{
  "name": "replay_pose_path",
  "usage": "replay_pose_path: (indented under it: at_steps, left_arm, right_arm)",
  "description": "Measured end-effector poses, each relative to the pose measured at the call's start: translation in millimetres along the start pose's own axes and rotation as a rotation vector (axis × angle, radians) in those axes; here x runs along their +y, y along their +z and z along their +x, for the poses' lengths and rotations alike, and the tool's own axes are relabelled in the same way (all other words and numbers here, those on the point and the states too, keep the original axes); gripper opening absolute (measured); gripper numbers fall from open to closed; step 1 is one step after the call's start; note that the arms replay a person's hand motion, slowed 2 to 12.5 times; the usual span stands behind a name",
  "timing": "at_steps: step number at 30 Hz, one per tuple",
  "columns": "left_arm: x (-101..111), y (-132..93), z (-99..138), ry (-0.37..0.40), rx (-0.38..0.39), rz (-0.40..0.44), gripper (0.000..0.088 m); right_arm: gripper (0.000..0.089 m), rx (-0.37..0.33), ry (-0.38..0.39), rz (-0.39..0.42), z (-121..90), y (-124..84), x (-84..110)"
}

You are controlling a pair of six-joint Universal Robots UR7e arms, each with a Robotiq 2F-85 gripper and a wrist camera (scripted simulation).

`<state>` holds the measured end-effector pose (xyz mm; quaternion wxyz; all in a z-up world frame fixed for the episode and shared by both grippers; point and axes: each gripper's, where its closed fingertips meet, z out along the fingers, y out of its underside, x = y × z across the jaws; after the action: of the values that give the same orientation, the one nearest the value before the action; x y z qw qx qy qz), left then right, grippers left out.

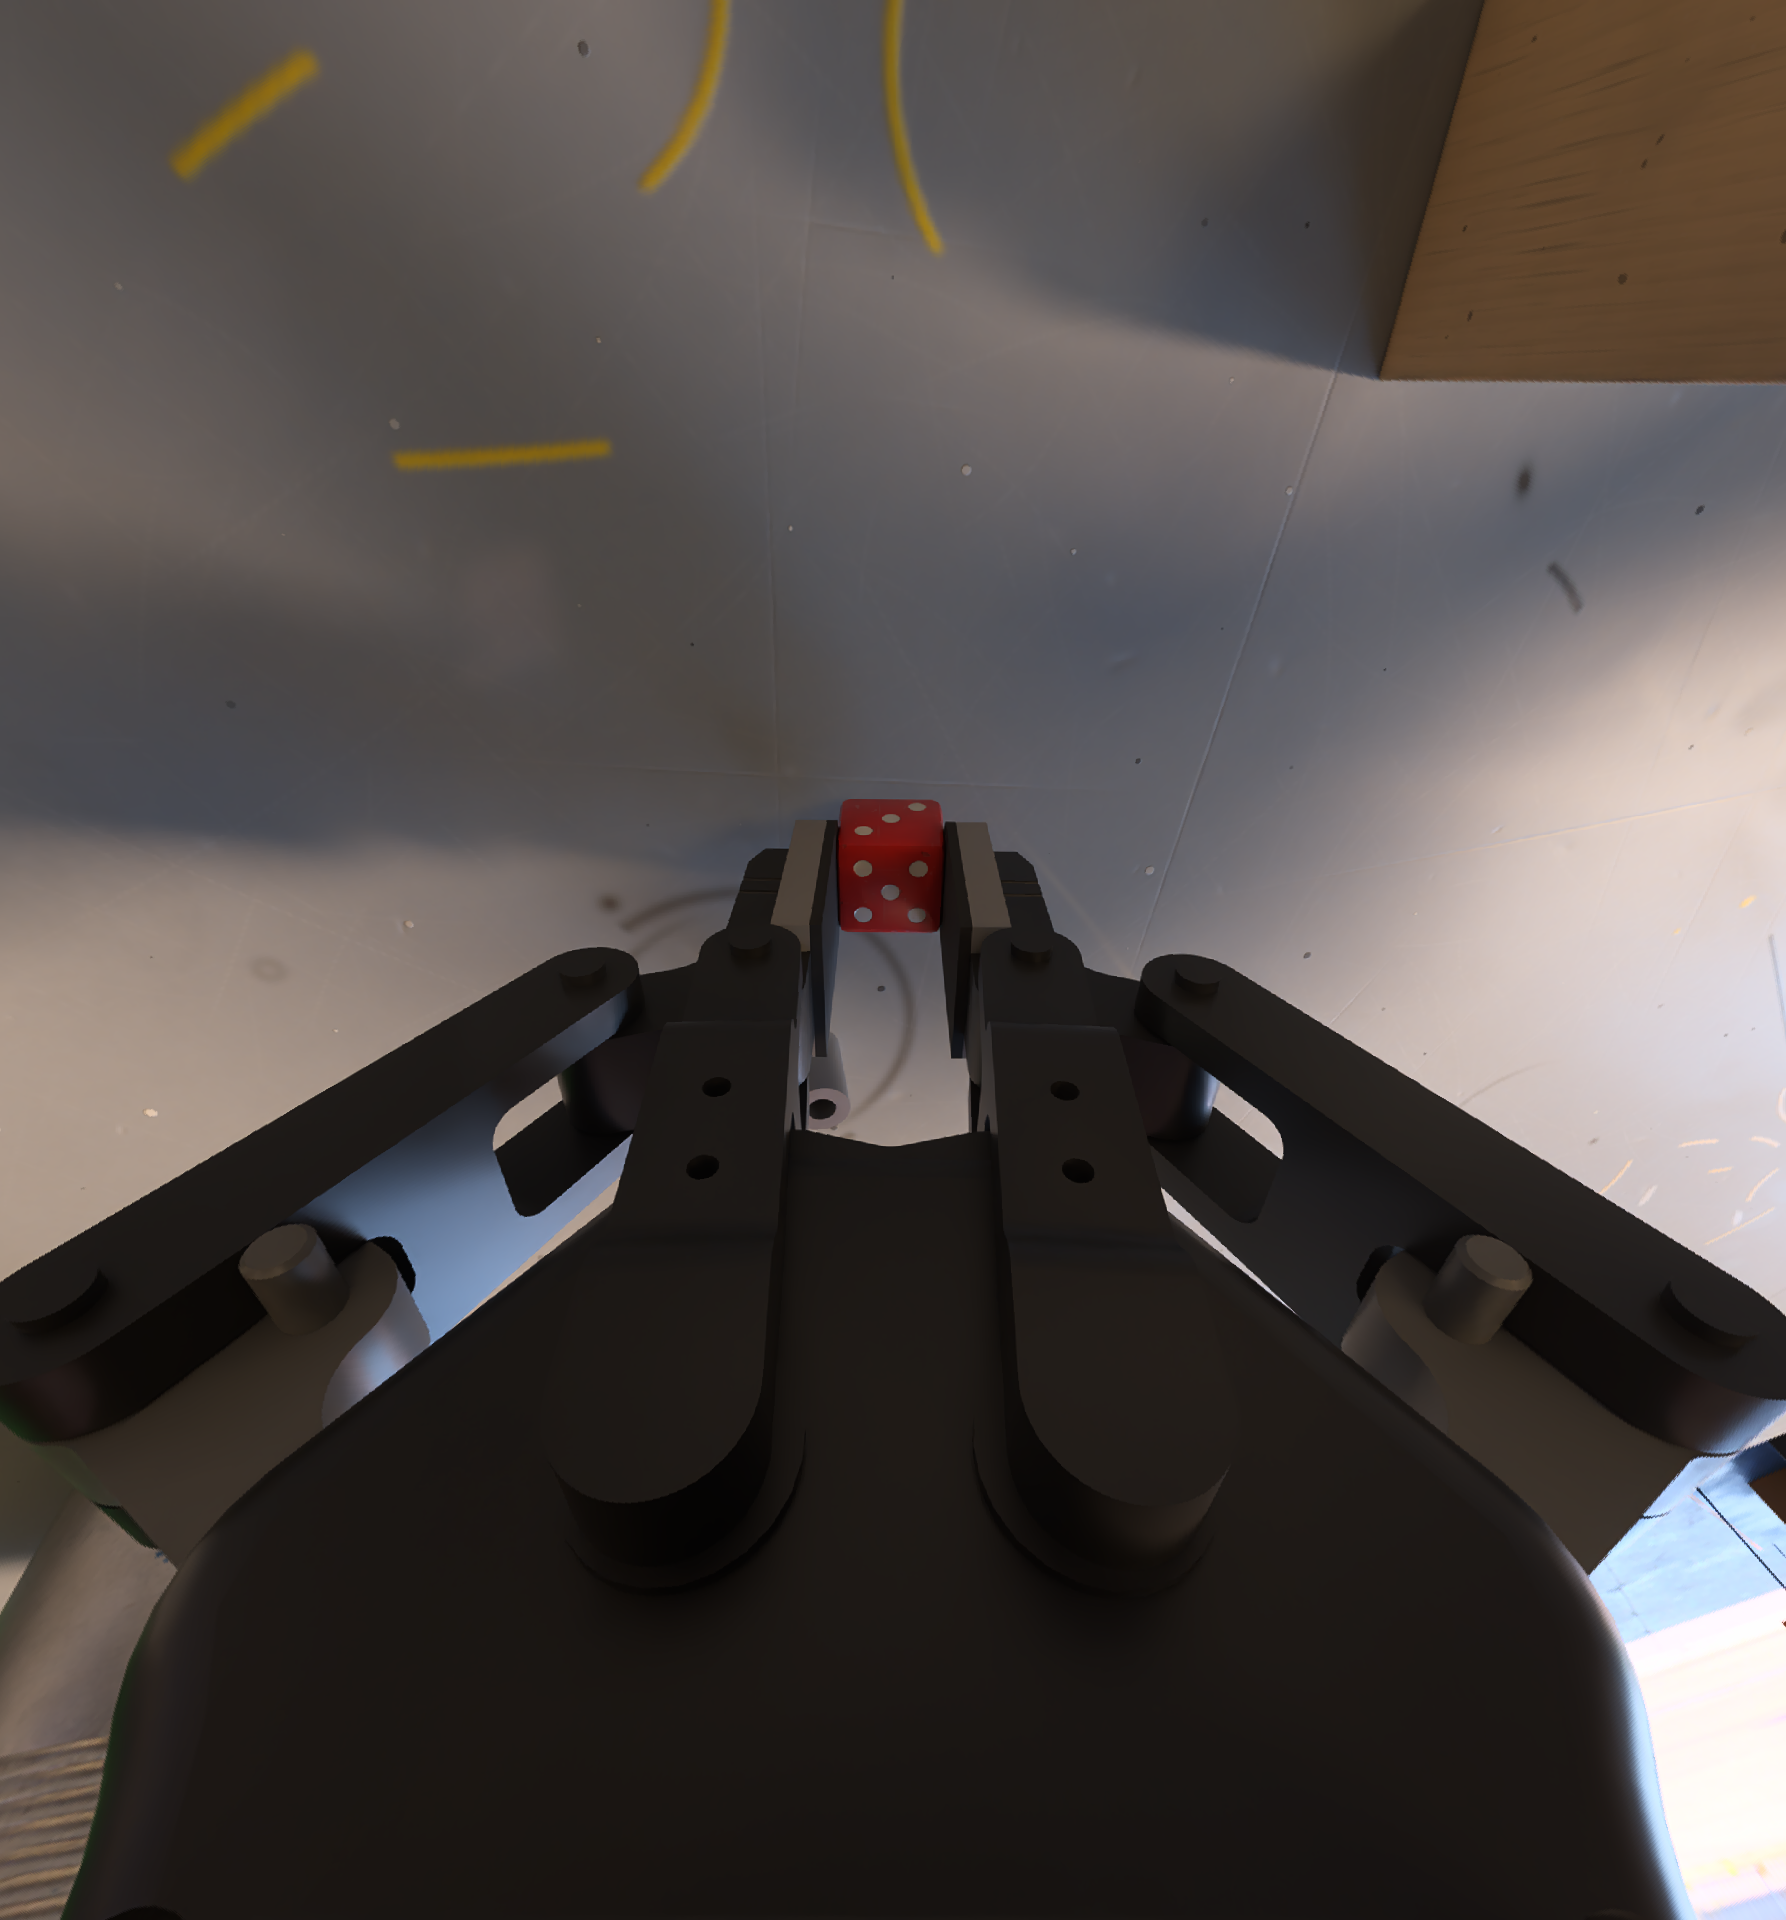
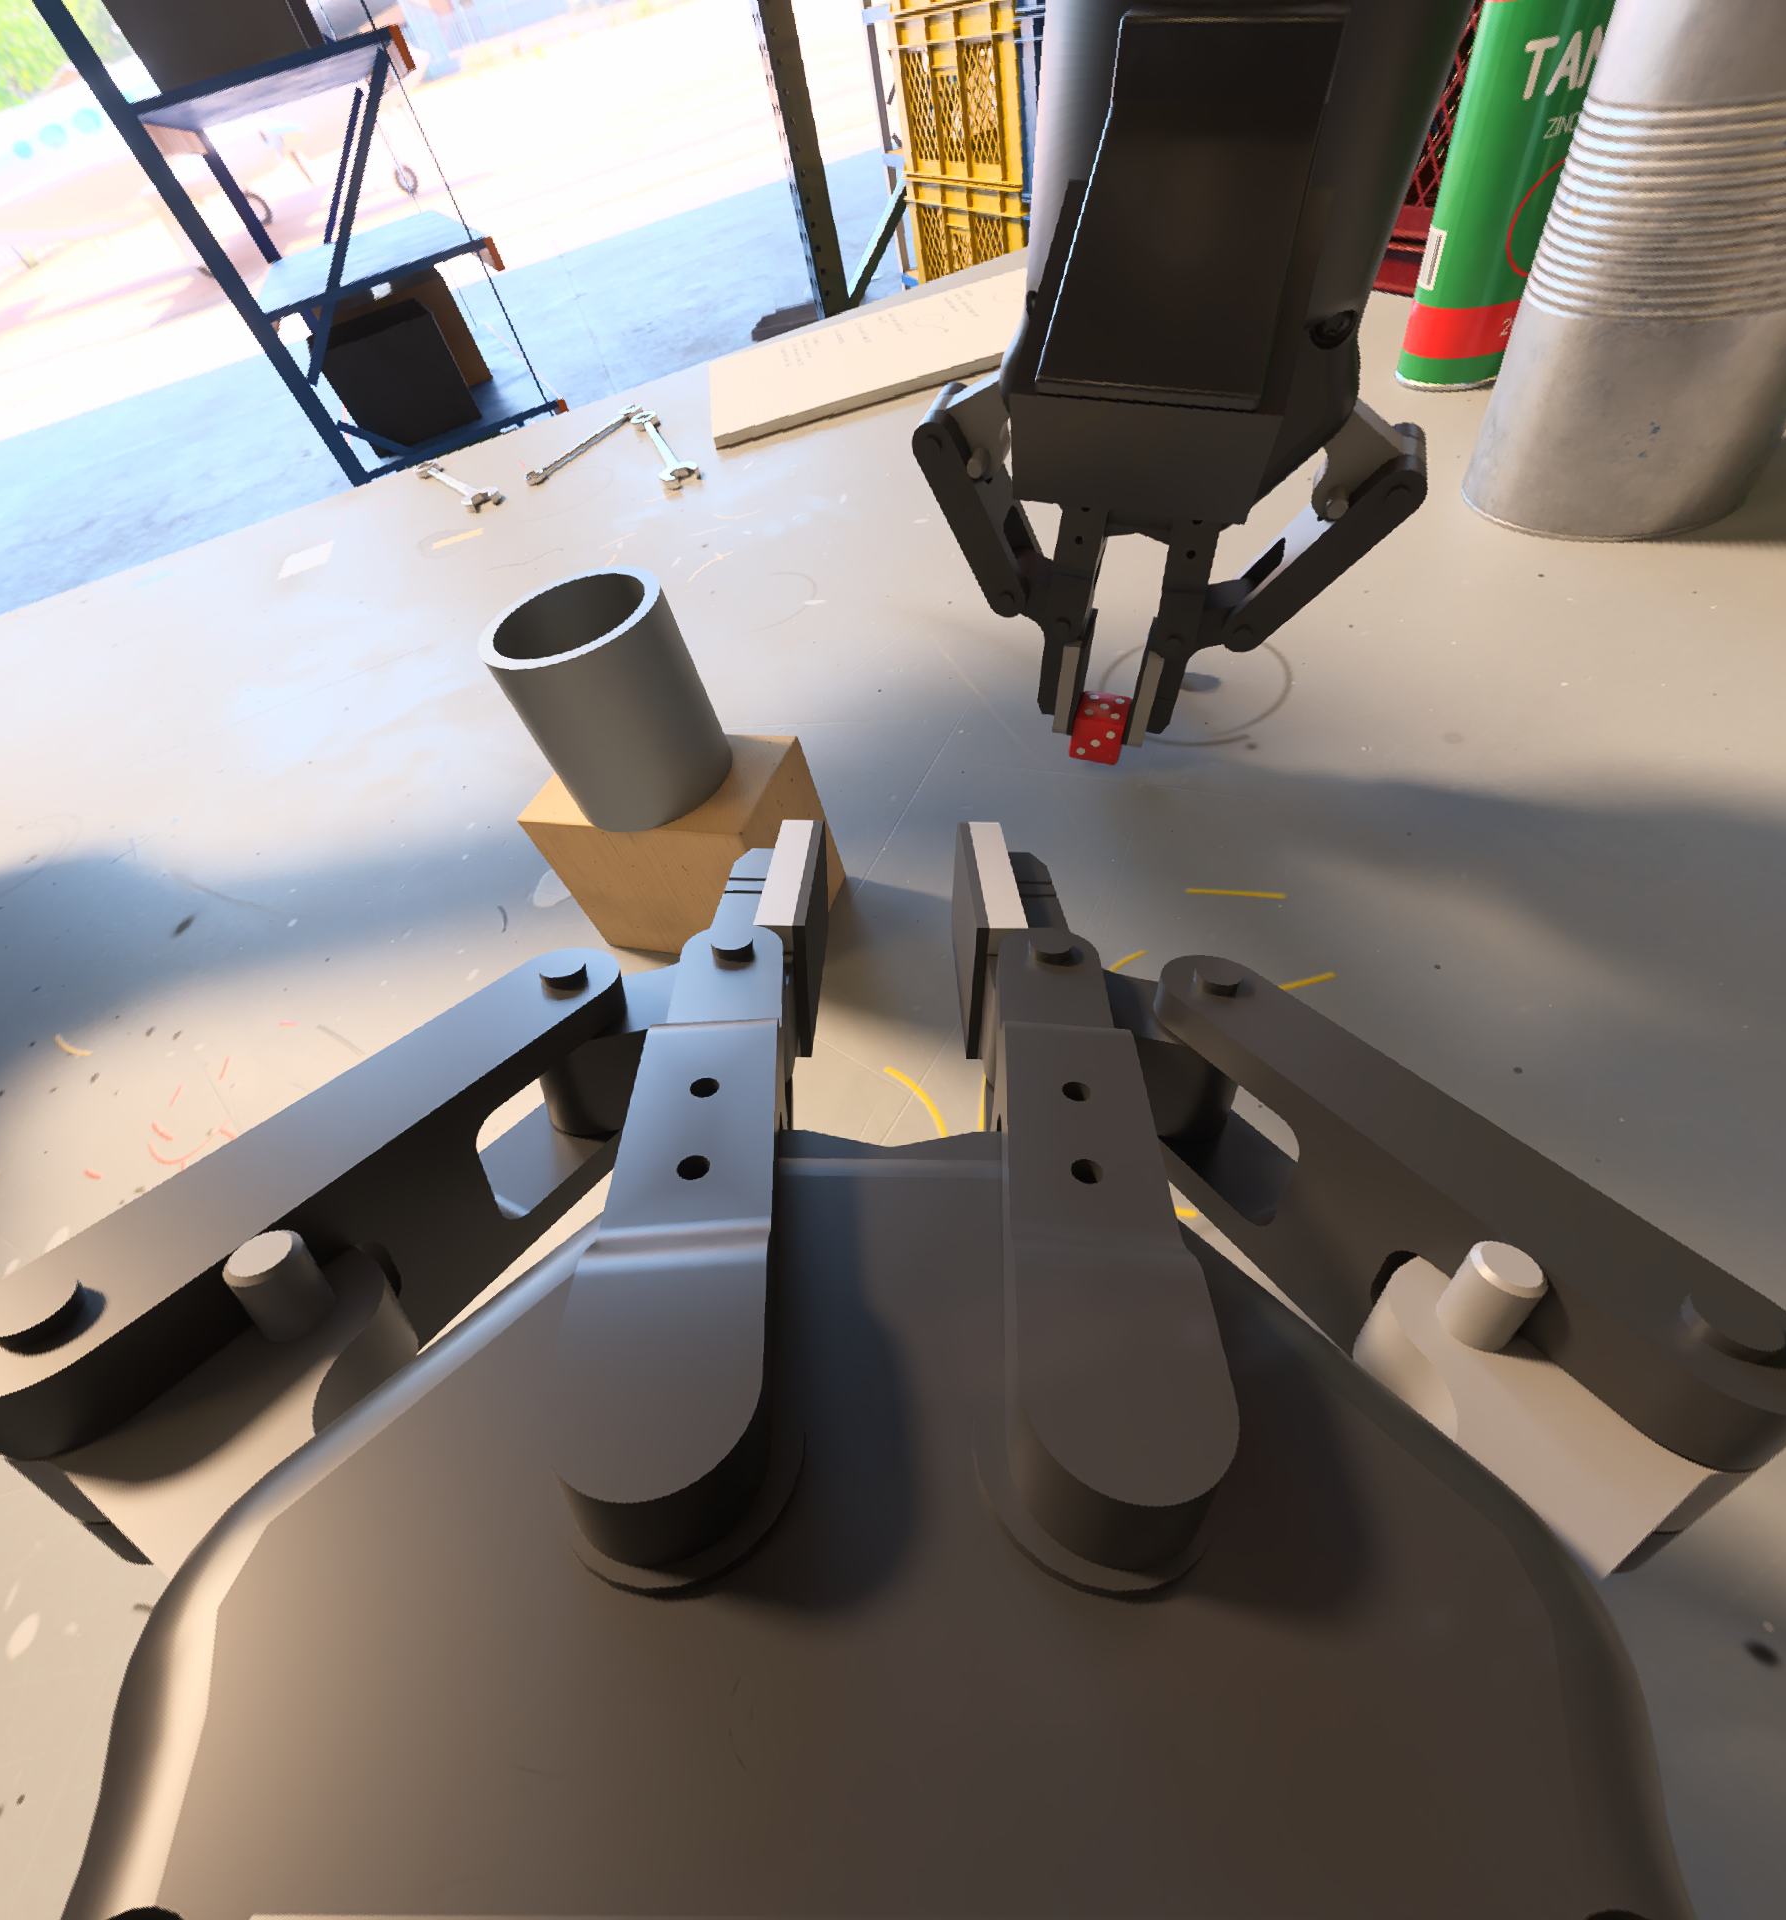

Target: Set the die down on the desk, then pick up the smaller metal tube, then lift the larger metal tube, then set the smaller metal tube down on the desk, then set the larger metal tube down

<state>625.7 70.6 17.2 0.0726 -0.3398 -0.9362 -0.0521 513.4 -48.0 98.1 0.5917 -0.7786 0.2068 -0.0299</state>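
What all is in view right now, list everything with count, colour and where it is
die: one, red with white pips, between the left end effector's fingers, at the desk
smaller metal tube: one, silver, on the desk beneath the left end effector
larger metal tube: one, grey, upright on the wooden block
wooden block: one, tan, mid-desk
wrenches: three, silver, far desk edge
desk: one, grey
left end effector: one, dark, shut on die
right end effector: one, dark, open, empty

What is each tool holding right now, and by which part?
The left tool is shut on the red die, its pads on two opposite side faces, low over the desk. The right tool is open and holds nothing.
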Motion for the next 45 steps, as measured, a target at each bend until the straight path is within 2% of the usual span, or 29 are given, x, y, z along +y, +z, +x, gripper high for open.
replay_pose_path:
  at_steps: [8,11,12,24,33,37,45]
  left_arm:
    - [3,2,1,-0.002,0.009,-0.018,0.0179]
    - [3,2,1,-0.003,0.01,-0.025,0.0362]
    - [4,2,2,-0.003,0.01,-0.026,0.0377]
    - [1,2,1,-0.002,-0.003,-0.022,0.0442]
    - [3,2,-1,-0.018,-0.013,-0.038,0.0623]
    - [5,2,0,-0.033,-0.008,-0.053,0.0664]
    - [10,-1,4,-0.082,0.028,-0.079,0.0672]
  right_arm:
    - [0.0221,0.001,0.003,-0.003,1,0,0.8]
    - [0.0221,0.001,0.003,-0.004,1,0,1.1]
    - [0.0221,0.001,0.004,-0.004,1,0,1.1]
    - [0.0221,-0.002,0.007,-0.004,1,1,1.3]
    - [0.0221,-0.005,0.006,-0.008,0,1,2.0]
    - [0.0221,-0.005,0.004,-0.01,0,2,2.4]
    - [0.0221,-0.004,-0.002,-0.013,0,2,2.6]
